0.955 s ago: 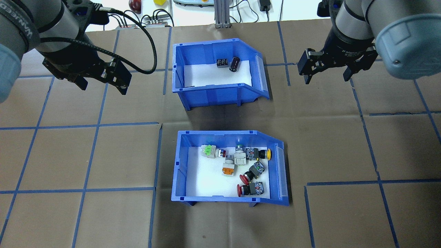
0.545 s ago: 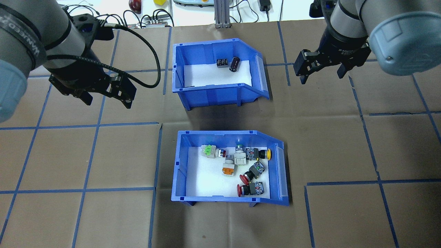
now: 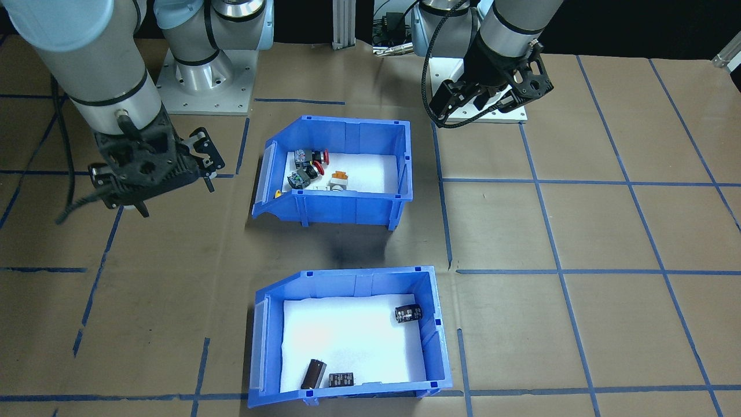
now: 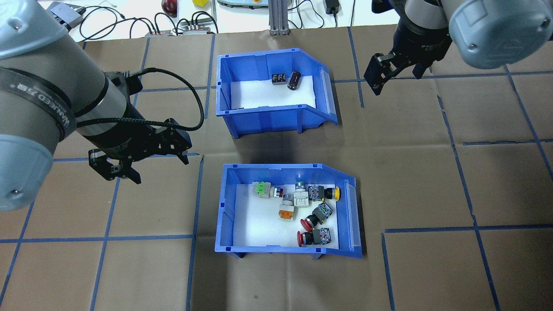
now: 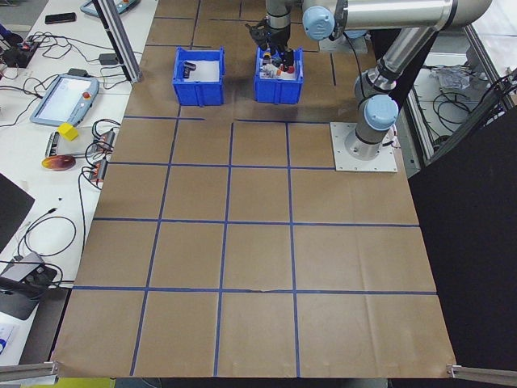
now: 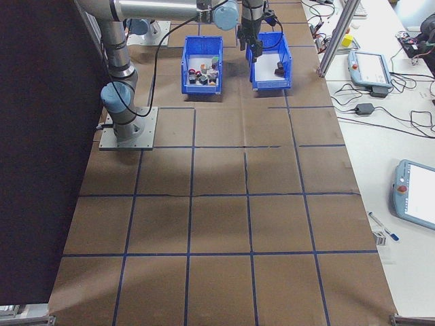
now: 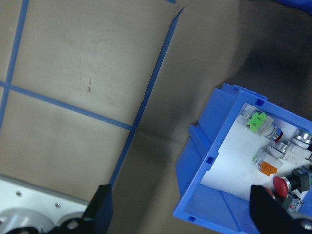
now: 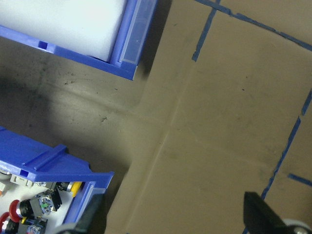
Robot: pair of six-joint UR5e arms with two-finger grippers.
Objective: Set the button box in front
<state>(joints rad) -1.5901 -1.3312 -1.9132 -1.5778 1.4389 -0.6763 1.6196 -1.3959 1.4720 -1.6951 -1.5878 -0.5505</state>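
Button box [image 4: 287, 211] sits on the tabletop [image 4: 432, 181] on the robot's near side, centre of the overhead view; blue bin, white foam liner, switches bunched toward its right half: green-capped one [image 4: 260, 188] at far left of the cluster, orange one [image 4: 286, 213] mid, yellow cap [image 4: 337, 193] against the sloped open end, two red mushroom heads [image 4: 304, 231] nearest the robot. Capacitor bin [image 4: 272, 88] lies directly beyond it, a bare gap of tabletop between them, both open ends pointing right; it holds only a few black cylinders [image 4: 294, 80], two against its far wall and one by its near wall.

Left end effector [image 4: 140, 160] hovers just left of the button box's left wall, fingers spread, nothing between them; wrist view looks down on that wall's near corner, fingers [image 7: 100, 212] dark at the frame's bottom edge, so the released jaws seem set to straddle the wall rim. Likely reason: the rim is the only thin, graspable edge, and the left wall keeps clear of the switches.

Right end effector [image 4: 391, 69] hangs right of the capacitor bin's open end, also released and empty; its camera sees the clear lip [image 8: 134, 36] of that bin. Judged as positioned to shift that bin aside; the two bins probably must swap, since the far spot is occupied.

Neither bin is gripped yet; task barely begun. Risk: tilting the box may roll the loose switches out over the low open end.
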